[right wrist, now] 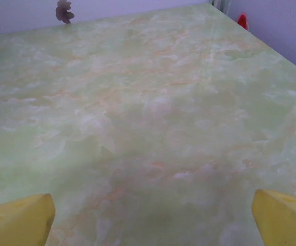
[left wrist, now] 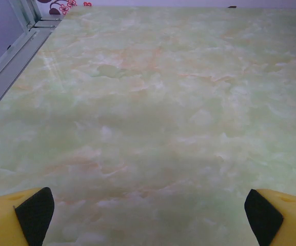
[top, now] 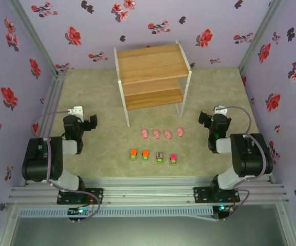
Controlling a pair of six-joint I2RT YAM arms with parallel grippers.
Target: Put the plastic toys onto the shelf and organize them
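4 pink pigs (top: 162, 134) + 4 blocks (top: 153, 155) sit in 2 rows on table (top: 101, 92), in front of shelf (top: 150, 64); left gripper (left wrist: 148, 210) & right gripper (right wrist: 153, 215) both wide open.

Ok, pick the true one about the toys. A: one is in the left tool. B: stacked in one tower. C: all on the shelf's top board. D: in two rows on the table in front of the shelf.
D: the pigs form one row and the blocks another, all on the table, none on the shelf.
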